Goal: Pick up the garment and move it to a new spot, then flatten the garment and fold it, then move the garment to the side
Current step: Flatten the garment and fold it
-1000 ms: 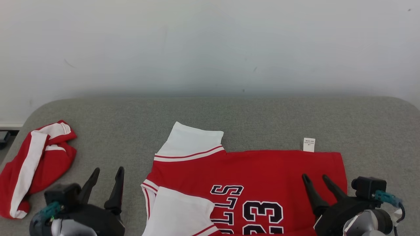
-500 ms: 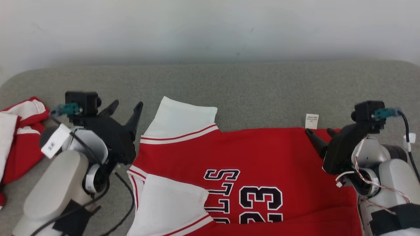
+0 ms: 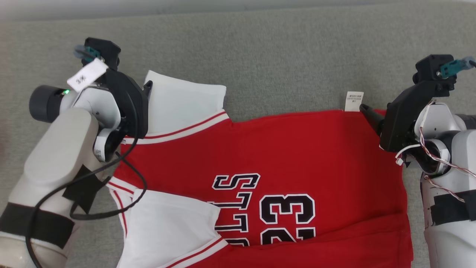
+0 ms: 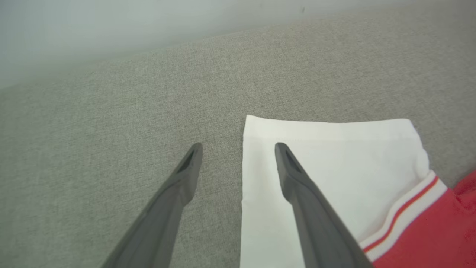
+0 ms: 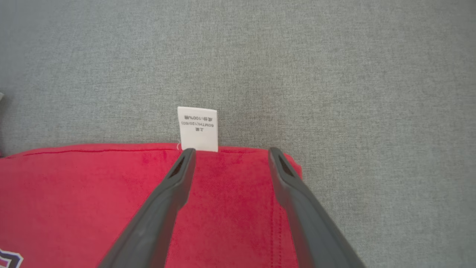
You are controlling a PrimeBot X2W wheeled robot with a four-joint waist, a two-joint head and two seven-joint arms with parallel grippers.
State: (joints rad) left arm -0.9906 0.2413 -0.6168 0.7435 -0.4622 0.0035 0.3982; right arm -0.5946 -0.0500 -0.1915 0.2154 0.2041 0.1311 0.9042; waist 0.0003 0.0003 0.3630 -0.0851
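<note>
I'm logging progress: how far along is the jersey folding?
Not started yet: the jersey lies mostly flat on the gray surface. In hand: left end effector, open, straddles the edge of the white sleeve; right end effector, open, over the red corner by the label; nothing gripped. Left: folding, then moving it aside.

The garment [image 3: 297,149] is showing red, with white sleeves [image 3: 178,100], red-and-white striped trim [image 3: 186,131] and black lettering [image 3: 286,208] edged white; its label [image 3: 354,101] is showing white, and the tabletop [image 3: 282,52] is lying speckled grey.
</note>
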